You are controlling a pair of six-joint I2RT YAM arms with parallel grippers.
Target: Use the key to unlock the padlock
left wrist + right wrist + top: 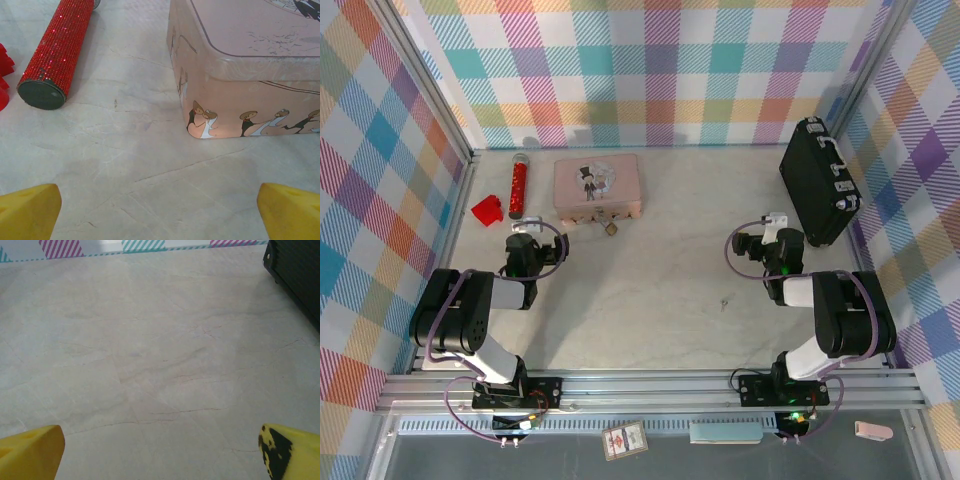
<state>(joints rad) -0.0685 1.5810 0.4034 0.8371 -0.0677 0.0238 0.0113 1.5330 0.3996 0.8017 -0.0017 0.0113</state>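
Closest to the bases is the key [724, 300], just a speck on the bare table [640, 320] between the two arms, clearly more on the right arm's side. Catch is, it sits behind the right gripper [775, 222], back toward the base and a bit to its left. So imo that arm has to pull back and turn in rather than reach out. The key is too small to say which way its long axis runs.

The right gripper's jaws are spread wide with nothing in them, over plain table. Left gripper [527, 228], same deal: wide apart, empty, touching nothing.

Further out, the padlock [610, 228] sits right at the near edge of the tin [596, 185]. It's off to the left gripper's right and about level with it, so the left arm is the nearer one for the lock. Can't tell if it's hooked on the tin's clasp or just lying against it.
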